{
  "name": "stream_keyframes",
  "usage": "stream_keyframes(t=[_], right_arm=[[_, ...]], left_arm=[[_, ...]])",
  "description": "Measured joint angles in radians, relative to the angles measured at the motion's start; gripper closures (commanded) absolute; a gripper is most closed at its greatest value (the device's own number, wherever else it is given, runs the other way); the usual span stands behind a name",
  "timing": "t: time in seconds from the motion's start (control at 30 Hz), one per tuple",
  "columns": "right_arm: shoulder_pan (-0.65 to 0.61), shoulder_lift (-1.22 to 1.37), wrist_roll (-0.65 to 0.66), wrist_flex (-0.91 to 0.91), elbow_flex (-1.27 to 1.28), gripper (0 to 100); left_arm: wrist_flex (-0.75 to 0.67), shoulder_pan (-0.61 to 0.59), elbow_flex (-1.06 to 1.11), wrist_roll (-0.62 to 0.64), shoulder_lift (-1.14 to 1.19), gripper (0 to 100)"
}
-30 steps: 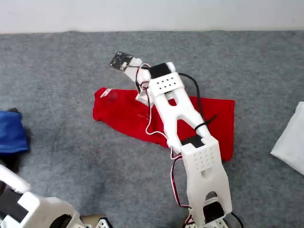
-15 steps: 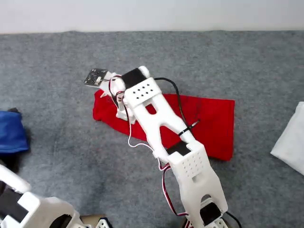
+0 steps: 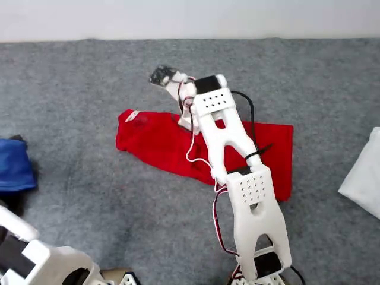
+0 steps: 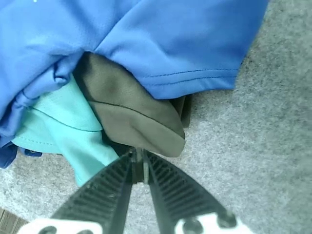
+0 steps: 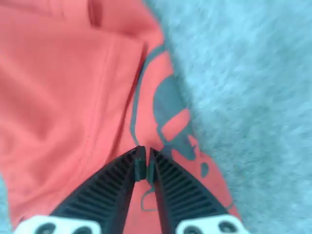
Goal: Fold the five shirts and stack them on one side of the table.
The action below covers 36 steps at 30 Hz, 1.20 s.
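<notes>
High view: red shirt spread mid-table under right arm; blue shirt and white shirt well apart on either side of it.

Left wrist view: left gripper clenched, empty, away from red shirt, just beside the blue shirt's pile.

Right wrist view: right gripper clenched over red shirt's print, no cloth visibly pinched. Likely to skid and rumple the fold if dragged with tips closed.

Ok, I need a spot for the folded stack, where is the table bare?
Bare table lies between the red shirt and the wall, and between it and the blue shirt. The right arm crowds the middle.
</notes>
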Motion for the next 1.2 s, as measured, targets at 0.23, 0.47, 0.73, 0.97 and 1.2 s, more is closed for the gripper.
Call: stream_keyframes(t=[0.23,0.47,0.73,0.97,1.2], right_arm=[[-0.137,0.000,0.002,0.126,-0.138,97.8],[-0.259,0.072,0.002,0.034,-0.141,97.8],[-0.333,0.195,0.002,-0.089,-0.141,97.8],[-0.400,0.199,-0.003,-0.025,-0.175,97.8],[-0.364,0.195,-0.005,-0.002,-0.276,97.8]], left_arm=[[0.012,0.026,0.000,0.005,0.000,99],[0.112,0.146,0.000,0.000,-0.005,99],[0.152,0.304,0.000,0.000,-0.161,99],[0.157,0.396,0.000,0.000,-0.233,99],[0.157,0.402,0.000,0.000,-0.235,99]])
